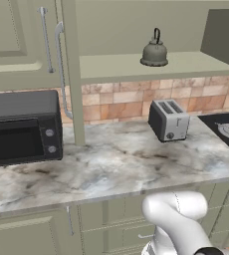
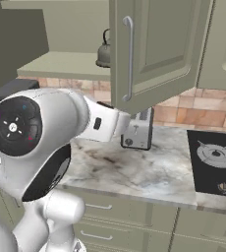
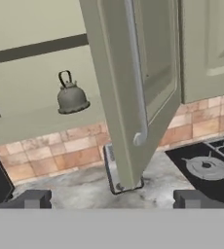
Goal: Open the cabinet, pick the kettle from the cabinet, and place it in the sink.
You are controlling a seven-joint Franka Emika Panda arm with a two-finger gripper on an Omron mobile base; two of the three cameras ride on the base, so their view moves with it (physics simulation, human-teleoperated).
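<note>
Closest in the hand view, the gripper (image 3: 112, 198) has its two dark fingertips (image 3: 31, 198) set far apart at the bottom edge, wide and holding nothing. Just beyond them lies the marble surface (image 1: 116, 164), with green drawers (image 1: 111, 224) below its front edge in the left base view. On the surface stand a black microwave (image 1: 22, 127) at the left, a silver toaster (image 1: 169, 120) near the middle and, at the right, a black cooktop (image 1: 228, 130) with a round burner. In the hand view the toaster (image 3: 113, 168) is mostly hidden behind the lower corner of an open cabinet door (image 3: 133, 87), which swings out toward the camera with its long silver bar handle (image 3: 136, 78) facing the hand. Behind the surface runs a backsplash of reddish-tan tiles (image 1: 131, 102). Above it the cabinet (image 1: 151, 30) stands open, both doors swung out, showing a pale shelf (image 1: 186, 67). The kettle (image 1: 154, 52) sits upright on that shelf, well back from the front edge, its thin dark handle arched over the lid. In the right base view the kettle (image 2: 103, 53) is partly covered by the edge of the open door.
</note>
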